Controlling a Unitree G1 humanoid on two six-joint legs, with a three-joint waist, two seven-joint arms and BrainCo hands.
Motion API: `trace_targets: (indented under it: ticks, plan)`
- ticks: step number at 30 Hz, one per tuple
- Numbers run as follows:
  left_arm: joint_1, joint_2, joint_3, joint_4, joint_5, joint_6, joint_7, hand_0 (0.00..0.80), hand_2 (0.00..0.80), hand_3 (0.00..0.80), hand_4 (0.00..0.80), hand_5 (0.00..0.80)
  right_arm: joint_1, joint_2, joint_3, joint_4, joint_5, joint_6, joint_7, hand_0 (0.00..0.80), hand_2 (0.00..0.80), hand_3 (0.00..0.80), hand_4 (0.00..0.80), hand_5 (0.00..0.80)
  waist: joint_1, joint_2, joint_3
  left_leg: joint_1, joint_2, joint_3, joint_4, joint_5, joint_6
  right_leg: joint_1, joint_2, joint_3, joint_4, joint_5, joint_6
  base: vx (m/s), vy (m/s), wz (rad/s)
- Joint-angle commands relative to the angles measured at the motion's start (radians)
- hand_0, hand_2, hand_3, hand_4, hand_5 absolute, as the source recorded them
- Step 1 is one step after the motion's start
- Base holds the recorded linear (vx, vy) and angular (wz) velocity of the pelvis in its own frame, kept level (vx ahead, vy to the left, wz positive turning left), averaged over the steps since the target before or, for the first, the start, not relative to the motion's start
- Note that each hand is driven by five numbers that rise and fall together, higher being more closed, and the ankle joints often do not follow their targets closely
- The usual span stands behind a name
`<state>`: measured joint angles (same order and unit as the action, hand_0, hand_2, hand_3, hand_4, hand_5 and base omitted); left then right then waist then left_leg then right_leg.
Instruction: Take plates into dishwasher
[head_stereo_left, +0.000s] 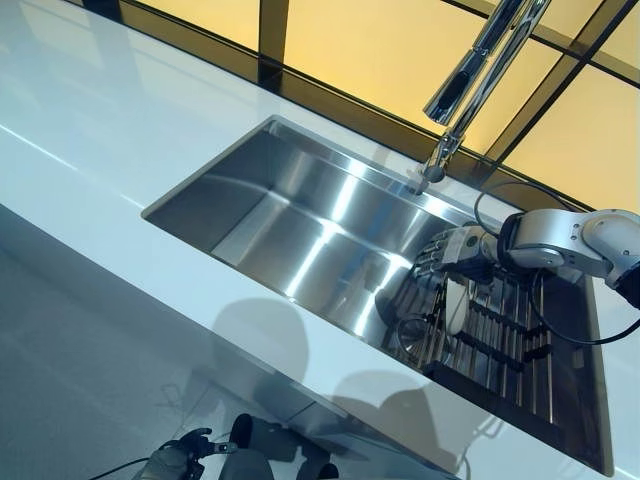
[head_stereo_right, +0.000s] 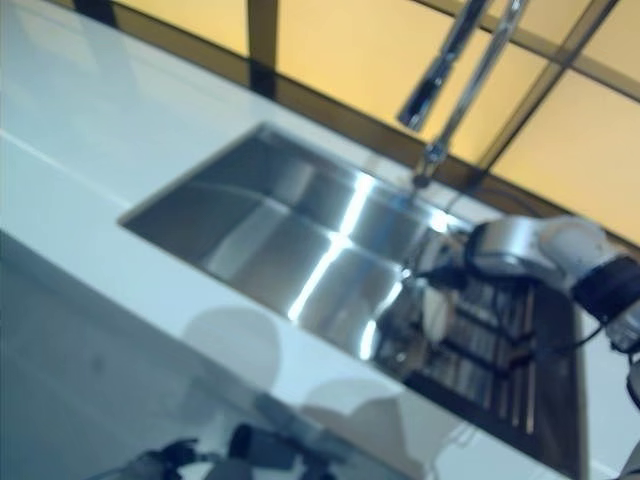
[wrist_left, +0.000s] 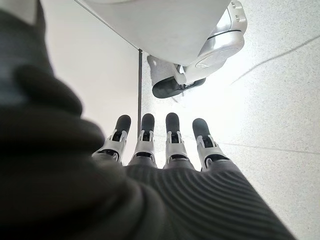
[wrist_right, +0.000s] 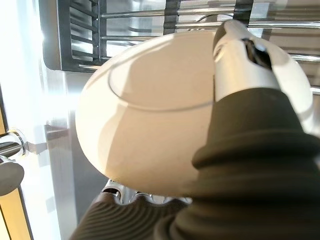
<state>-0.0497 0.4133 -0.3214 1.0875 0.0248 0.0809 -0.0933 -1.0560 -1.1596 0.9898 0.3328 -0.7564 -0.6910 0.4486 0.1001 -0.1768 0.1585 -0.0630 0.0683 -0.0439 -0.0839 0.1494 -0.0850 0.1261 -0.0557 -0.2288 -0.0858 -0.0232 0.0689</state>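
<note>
Thumb and fingers of the right hand (wrist_right: 250, 145) are spread around a round white plate (wrist_right: 160, 115) in the dark-barred metal drying rack (head_stereo_left: 500, 345), while the left hand (wrist_left: 160, 150) hangs straight-fingered and empty.

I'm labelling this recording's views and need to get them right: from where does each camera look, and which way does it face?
Left eye view: from the head, down at the sink, faucet and rack; right robot hand at a plate.
Right eye view: same scene, from slightly to the side.
Left wrist view: along the left robot hand with straight fingers, at the floor.
Right wrist view: along the right robot hand, thumb over the white plate in the rack.
Shared: plate and rack in eye and right wrist views.
</note>
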Motion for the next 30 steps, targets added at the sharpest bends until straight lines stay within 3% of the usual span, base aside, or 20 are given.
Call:
trace_targets:
  ticks: [1,7,8,11,14,17,18,30]
  plan:
    - [-0.031,0.029,0.001,0.023,-0.004,-0.005,0.000,0.000,0.000,0.000,0.000,0.000,0.005,-0.063,-0.028,0.004,-0.006,0.037,-0.016,0.000,0.000,0.000,0.000,0.000,0.026,-0.033,0.009,0.081,0.011,0.043,-0.003,-0.085,0.034,-0.066,-0.001,0.016,0.023,0.090,0.014,0.000,0.000,0.00]
    - [-0.029,0.030,0.000,0.022,-0.004,-0.004,0.000,0.000,0.000,0.000,0.000,0.000,0.015,-0.061,-0.034,0.005,-0.006,0.039,-0.016,0.000,0.000,0.000,0.000,0.000,0.026,-0.031,0.009,0.081,0.009,0.042,-0.003,-0.085,0.035,-0.065,-0.002,0.017,0.021,0.091,0.014,0.000,0.000,0.00]
    - [-0.030,0.031,0.000,0.025,-0.005,-0.007,0.000,0.000,0.000,0.000,0.000,0.000,0.015,-0.062,-0.034,0.006,-0.007,0.038,-0.018,0.063,0.063,0.063,0.063,0.063,0.026,-0.032,0.009,0.081,0.010,0.042,-0.003,-0.085,0.035,-0.065,-0.002,0.017,0.021,0.091,0.013,0.000,0.000,0.00]
    - [-0.030,0.029,0.003,0.027,-0.003,-0.009,0.001,0.000,0.000,0.000,0.000,0.000,0.016,-0.060,-0.032,0.007,-0.009,0.042,-0.021,0.370,0.370,0.370,0.370,0.370,0.025,-0.032,0.007,0.081,0.010,0.043,-0.003,-0.085,0.035,-0.066,-0.002,0.017,0.021,0.091,0.014,0.000,0.000,0.00]
    - [-0.033,0.029,0.001,0.029,-0.002,-0.008,0.001,0.000,0.000,0.000,0.000,0.000,0.015,-0.056,-0.032,0.012,-0.009,0.042,-0.024,0.502,0.502,0.502,0.502,0.502,0.025,-0.034,0.007,0.081,0.010,0.044,-0.003,-0.086,0.035,-0.066,-0.002,0.017,0.022,0.090,0.014,0.000,0.000,0.00]
    - [-0.036,0.027,0.002,0.032,-0.002,-0.007,0.003,0.000,0.000,0.000,0.000,0.000,0.019,-0.054,-0.035,0.014,-0.014,0.038,-0.029,0.769,0.769,0.769,0.769,0.769,0.024,-0.035,0.007,0.082,0.011,0.044,-0.003,-0.086,0.035,-0.066,-0.002,0.017,0.023,0.090,0.014,0.000,0.000,0.00]
    - [-0.035,0.028,0.003,0.032,-0.001,-0.008,0.002,0.000,0.000,0.000,0.000,0.000,0.018,-0.055,-0.034,0.014,-0.012,0.037,-0.027,0.800,0.800,0.800,0.800,0.800,0.025,-0.035,0.007,0.082,0.011,0.044,-0.003,-0.086,0.035,-0.066,-0.001,0.017,0.023,0.090,0.013,0.000,0.000,0.00]
    - [-0.032,0.031,0.005,0.028,-0.003,-0.009,0.001,0.000,0.000,0.000,0.000,0.000,0.028,-0.060,-0.042,0.009,-0.020,0.036,-0.021,0.800,0.800,0.800,0.800,0.800,0.024,-0.035,0.007,0.081,0.010,0.043,-0.003,-0.086,0.037,-0.068,-0.001,0.018,0.024,0.091,0.014,0.000,0.000,0.00]
